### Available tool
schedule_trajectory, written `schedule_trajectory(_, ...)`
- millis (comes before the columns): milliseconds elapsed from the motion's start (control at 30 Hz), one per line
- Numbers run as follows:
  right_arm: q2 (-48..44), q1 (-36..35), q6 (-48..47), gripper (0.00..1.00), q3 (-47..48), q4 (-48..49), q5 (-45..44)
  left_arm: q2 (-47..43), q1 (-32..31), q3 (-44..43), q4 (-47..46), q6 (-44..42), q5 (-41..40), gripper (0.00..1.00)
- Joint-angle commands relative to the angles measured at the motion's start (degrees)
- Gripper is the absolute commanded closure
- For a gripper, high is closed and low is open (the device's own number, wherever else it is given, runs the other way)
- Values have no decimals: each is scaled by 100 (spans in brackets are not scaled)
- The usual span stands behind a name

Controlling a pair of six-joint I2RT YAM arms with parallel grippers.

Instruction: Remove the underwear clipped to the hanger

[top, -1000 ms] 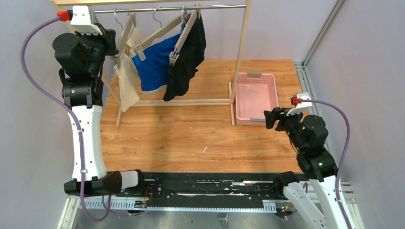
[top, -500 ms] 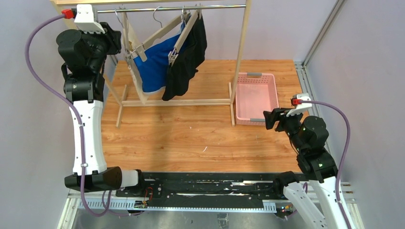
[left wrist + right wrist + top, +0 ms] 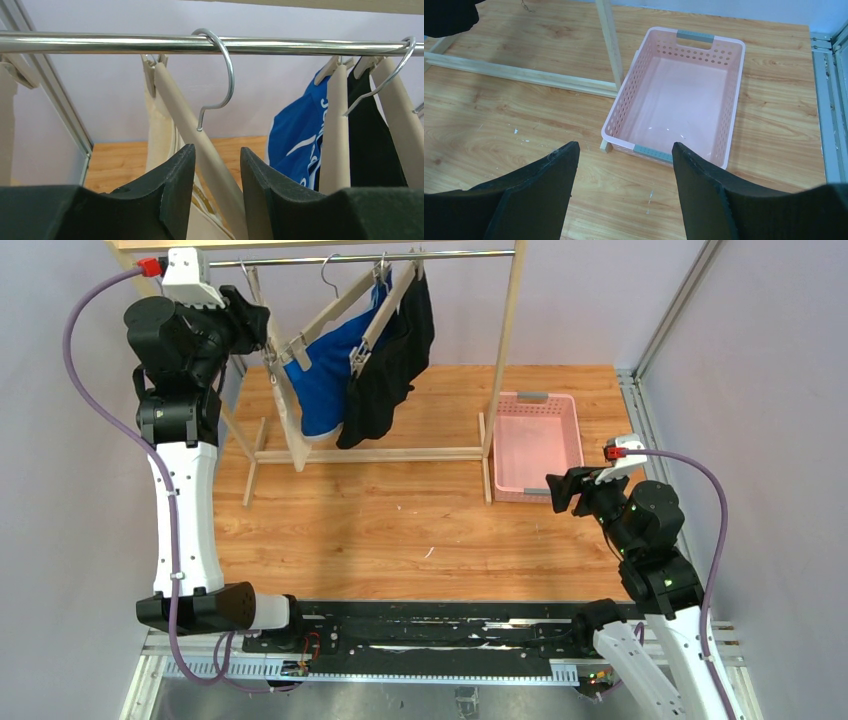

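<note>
Four hangers hang on the steel rail (image 3: pixel 360 257). Three of them carry the cream-white underwear (image 3: pixel 287 410), the blue underwear (image 3: pixel 325 370) and the black underwear (image 3: pixel 392 355). My left gripper (image 3: pixel 258 318) is raised to the second hanger from the left. In the left wrist view it (image 3: pixel 217 156) is open, and the cream hanger arm (image 3: pixel 192 125) runs between the fingers below its wire hook (image 3: pixel 224 70). I cannot tell whether they touch. Cream fabric (image 3: pixel 156 140), blue fabric (image 3: pixel 295 135) and black fabric (image 3: pixel 372 135) hang beyond. My right gripper (image 3: pixel 556 490) is open and empty, well above the table (image 3: pixel 624 146).
A pink perforated basket (image 3: pixel 505 455) sits on the wooden table right of the rack, also in the right wrist view (image 3: pixel 626 112). The wooden rack's right post (image 3: pixel 505 350) and base bars (image 3: pixel 370 454) stand between the clothes and the basket.
My left gripper has moved right onto the cream hanger. The cream underwear and its hanger have swung right towards the blue one. My right gripper has shifted slightly left.
</note>
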State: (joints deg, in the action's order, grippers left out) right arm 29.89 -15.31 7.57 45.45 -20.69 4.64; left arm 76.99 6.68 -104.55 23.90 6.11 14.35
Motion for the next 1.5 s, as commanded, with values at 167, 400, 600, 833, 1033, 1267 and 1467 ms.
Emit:
schedule_trajectory(167,-119,32,38,30,-56,206,107,60,44,141,350,-62,202,63)
schedule_trajectory(400,-199,35,54,30,-48,203,81,94,44,105,909,-287,-3,73)
schedule_trajectory(600,-235,36,58,30,-75,213,95,87,45,42,1167,-497,-159,80)
schedule_trajectory(833,-277,37,77,30,-124,261,139,112,52,-37,979,-594,-196,99)
schedule_trajectory(1033,-291,33,82,30,-165,261,150,165,45,-93,807,-564,66,100)
schedule_trajectory(1267,-198,37,144,30,-236,217,209,43,45,-105,266,-396,6,100)
schedule_trajectory(1467,-252,35,165,30,-297,312,191,97,45,-563,512,-455,-105,100)
